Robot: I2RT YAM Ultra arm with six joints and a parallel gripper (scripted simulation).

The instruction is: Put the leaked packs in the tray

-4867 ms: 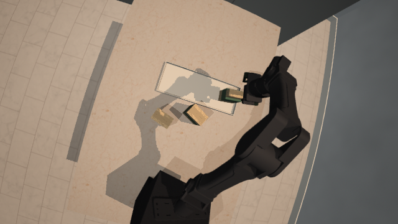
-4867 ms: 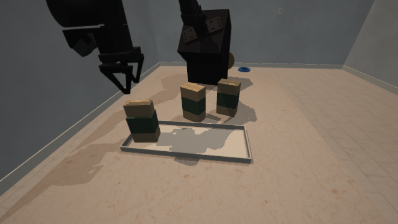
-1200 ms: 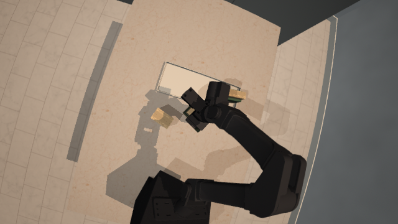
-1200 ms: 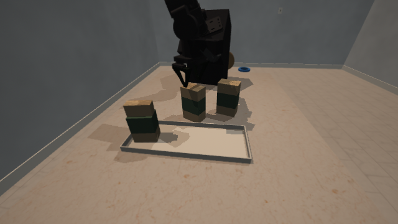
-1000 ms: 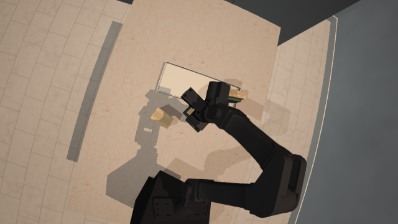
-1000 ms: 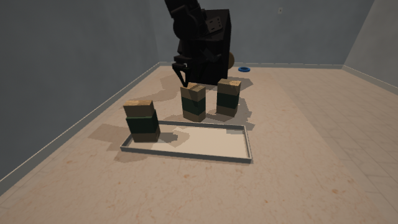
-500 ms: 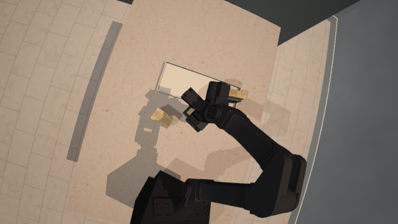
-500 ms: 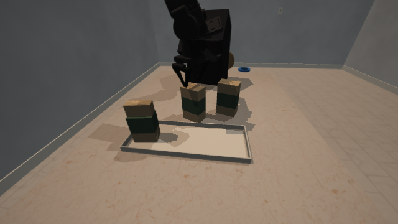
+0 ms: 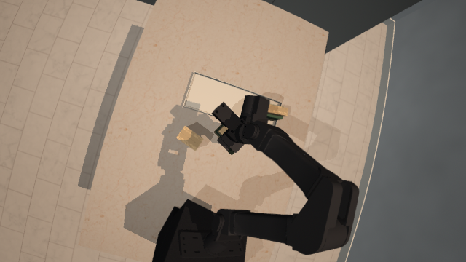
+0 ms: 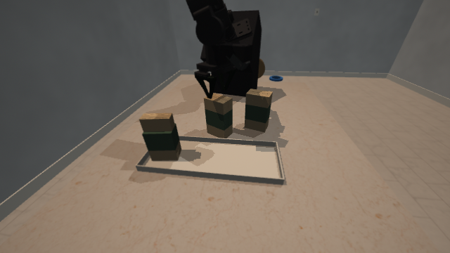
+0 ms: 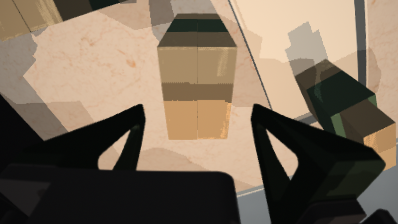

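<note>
Three coffee packs, tan with a dark green band, stand upright. In the exterior view the middle pack (image 10: 219,116) stands behind the tray's (image 10: 218,159) long rim, and the right pack (image 10: 258,109) stands beside it. The left pack (image 10: 159,137) stands at the tray's left end; I cannot tell whether it is inside the rim. My gripper (image 10: 208,84) is open and empty, just above the middle pack. In the wrist view that pack (image 11: 198,82) lies centred between my spread fingers, and the left pack (image 11: 345,110) is at the right. From above, my gripper (image 9: 222,129) covers the middle pack.
The shallow grey-rimmed tray (image 9: 226,96) lies beside the packs. The robot's black base (image 10: 239,53) stands right behind them. A small blue ring (image 10: 276,78) lies on the floor by the far wall. A grey wall runs along the left.
</note>
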